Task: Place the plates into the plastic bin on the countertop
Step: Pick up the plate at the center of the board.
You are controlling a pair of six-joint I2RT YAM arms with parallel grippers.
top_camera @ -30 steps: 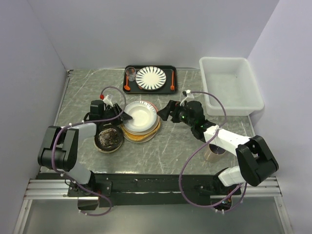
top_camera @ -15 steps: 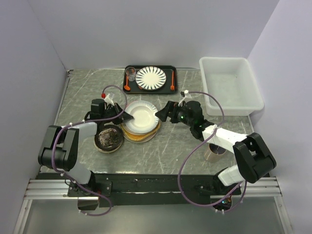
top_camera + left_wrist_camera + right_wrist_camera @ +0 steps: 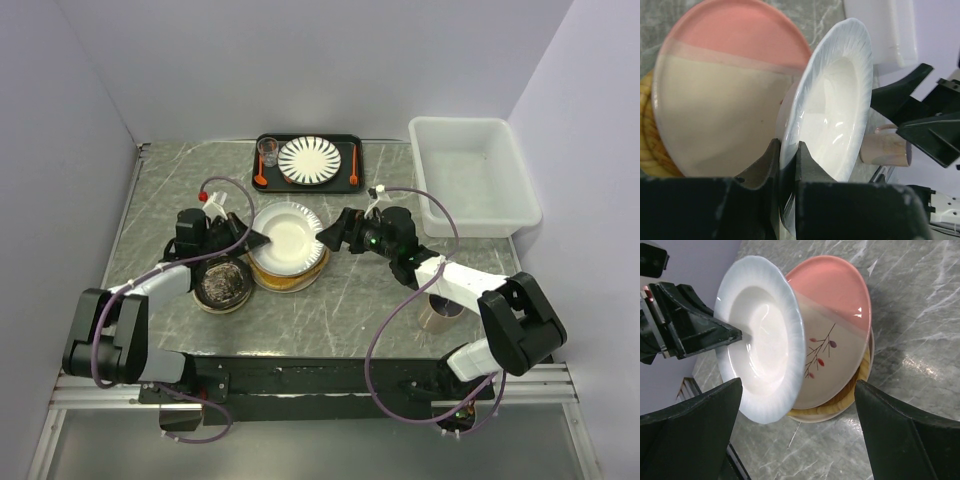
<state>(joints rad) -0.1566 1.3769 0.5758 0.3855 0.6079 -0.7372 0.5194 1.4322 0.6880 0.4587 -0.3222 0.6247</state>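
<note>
Left gripper (image 3: 258, 238) is clamped tight on the left rim of the white plate (image 3: 287, 236), which is tipped up off the stack (image 3: 290, 281) (pink-and-cream dish (image 3: 835, 285) on top). Right gripper (image 3: 326, 236) gapes wide, holding nothing, just beside the plate's right edge. The bin (image 3: 470, 180) sits far right, well apart.

No text, label, brand, number or sign can be read in any of the views. The only markings to be seen are a painted leaf sprig on the pink-and-cream plate (image 3: 832, 337) and stripes on the plate on the black tray, which are not lettering.
</note>
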